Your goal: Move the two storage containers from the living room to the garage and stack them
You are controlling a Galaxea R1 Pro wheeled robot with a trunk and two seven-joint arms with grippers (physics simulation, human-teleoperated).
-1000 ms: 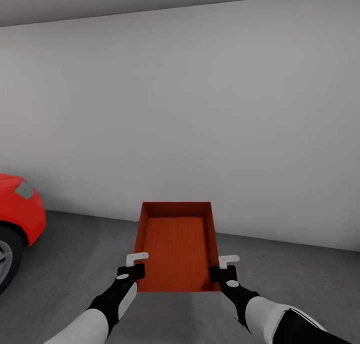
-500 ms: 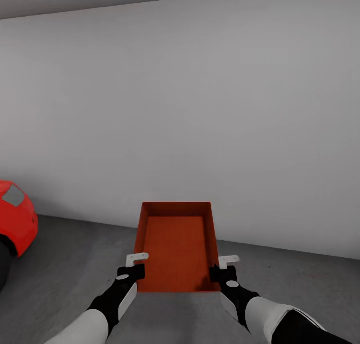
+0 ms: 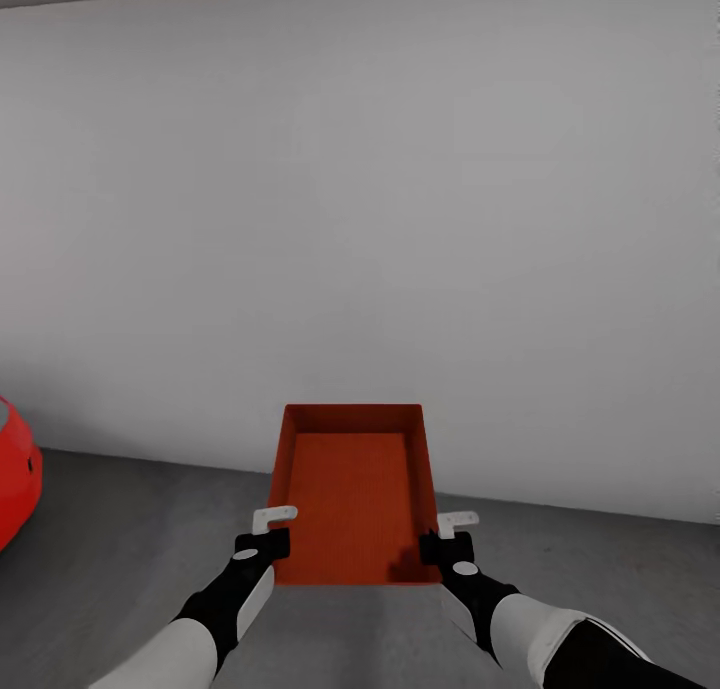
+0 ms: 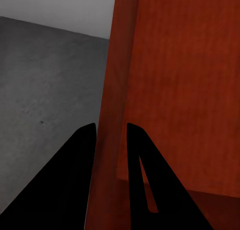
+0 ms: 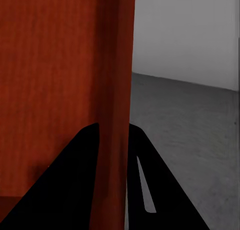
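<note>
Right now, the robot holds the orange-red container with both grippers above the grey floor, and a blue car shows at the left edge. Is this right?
Not quite: the car is red, not blue, as the head view shows at its left edge. The rest holds: the left gripper and the right gripper each clamp a side wall of the orange-red container, held above the grey floor.

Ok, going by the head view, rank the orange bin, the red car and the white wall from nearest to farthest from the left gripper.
1. Orange bin: its left wall is pinched in the left gripper.
2. Red car: off to the left, on the grey floor.
3. White wall: straight ahead, behind the bin.
</note>
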